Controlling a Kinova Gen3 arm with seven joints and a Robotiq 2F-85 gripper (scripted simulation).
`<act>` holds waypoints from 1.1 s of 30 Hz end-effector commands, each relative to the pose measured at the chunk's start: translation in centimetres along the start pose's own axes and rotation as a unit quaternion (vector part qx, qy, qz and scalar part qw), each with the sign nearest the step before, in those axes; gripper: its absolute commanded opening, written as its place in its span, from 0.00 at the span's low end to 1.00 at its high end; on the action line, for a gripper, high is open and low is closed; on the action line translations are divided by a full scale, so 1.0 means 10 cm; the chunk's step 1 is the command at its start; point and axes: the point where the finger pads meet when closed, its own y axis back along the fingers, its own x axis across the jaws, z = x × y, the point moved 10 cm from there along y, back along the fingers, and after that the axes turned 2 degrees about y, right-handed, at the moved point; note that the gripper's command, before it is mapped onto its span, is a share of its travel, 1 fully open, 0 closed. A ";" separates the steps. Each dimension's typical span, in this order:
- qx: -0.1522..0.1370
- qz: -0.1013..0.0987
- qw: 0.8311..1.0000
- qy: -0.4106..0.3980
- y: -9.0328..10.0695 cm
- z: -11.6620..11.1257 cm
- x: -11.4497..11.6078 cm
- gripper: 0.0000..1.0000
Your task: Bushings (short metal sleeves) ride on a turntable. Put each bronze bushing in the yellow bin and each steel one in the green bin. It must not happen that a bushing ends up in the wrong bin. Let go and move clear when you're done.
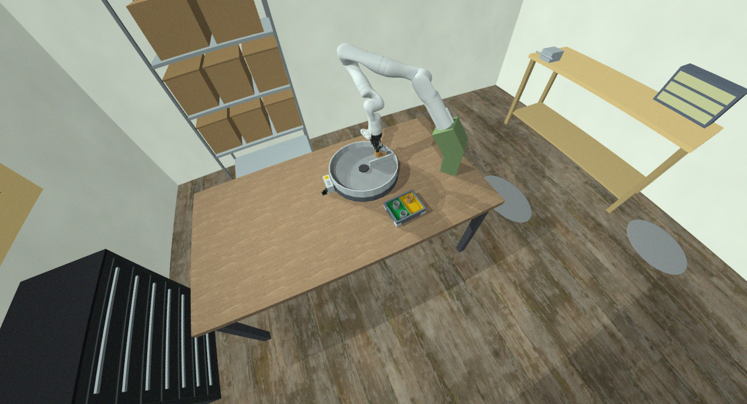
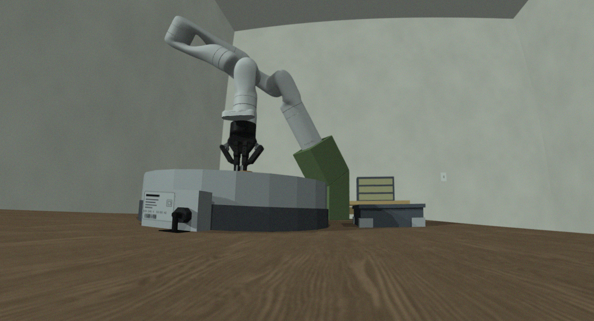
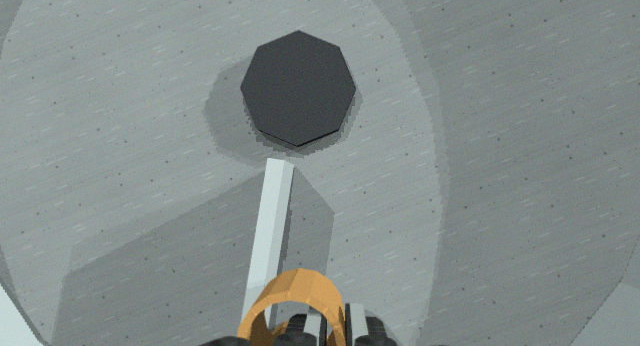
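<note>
Bronze bushing [image 1: 377,153] [image 3: 305,284] | wall pinched by end effector [image 1: 376,149] [image 2: 241,169] [image 3: 335,327] | above turntable [image 1: 347,184] [image 2: 249,188] [image 3: 150,86]

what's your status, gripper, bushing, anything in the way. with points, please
gripper [image 1: 377,149] [image 2: 240,169] [image 3: 335,327] shut on bronze bushing [image 1: 377,154] [image 2: 248,171] [image 3: 305,281], one finger inside it; bushing within turntable rim [image 1: 348,188] [image 2: 253,190]; pale divider [image 1: 381,159] [image 3: 271,226] close beside, might snag
</note>
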 end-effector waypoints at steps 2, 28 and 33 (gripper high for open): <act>0.001 0.000 1.000 0.000 0.05 0.00 0.00 0.00; 0.001 0.001 1.000 0.000 0.48 0.00 0.00 0.00; 0.000 0.001 0.994 -0.107 0.48 -0.04 -0.52 0.00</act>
